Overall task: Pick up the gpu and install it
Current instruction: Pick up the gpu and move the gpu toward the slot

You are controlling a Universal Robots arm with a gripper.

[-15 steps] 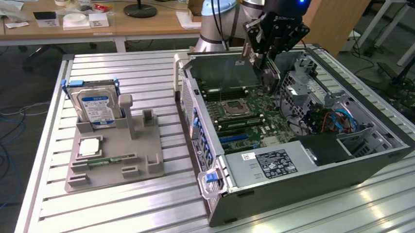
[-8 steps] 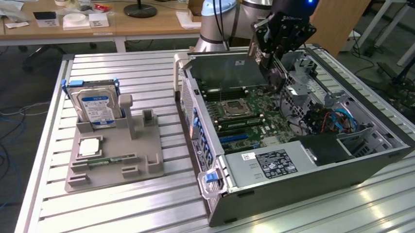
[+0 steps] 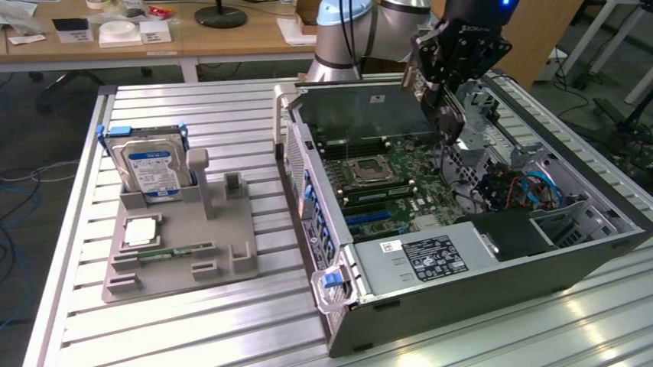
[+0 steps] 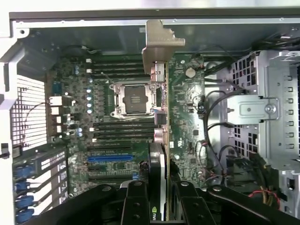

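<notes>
The gpu (image 4: 162,98) hangs edge-on over the motherboard (image 4: 187,122) of the open computer case (image 3: 459,302), with its silver bracket (image 4: 157,42) at the end away from my gripper. My gripper (image 4: 162,202) is shut on the card's near end, with a black finger (image 4: 136,206) on each side. In the exterior view the gripper (image 3: 447,95) hovers above the case's far half, and the gpu (image 3: 449,122) points down toward the board. The card sits above the board, between the CPU socket (image 4: 133,98) and the cables. A blue expansion slot (image 4: 108,158) lies off to one side.
On the exterior view's left, a grey fixture (image 3: 179,245) holds an upright hard drive (image 3: 153,164) and a small memory stick (image 3: 168,251). Inside the case are the drive cage (image 4: 262,110), loose cables (image 3: 525,191) and the power supply (image 3: 429,256). A wooden desk (image 3: 204,38) stands behind.
</notes>
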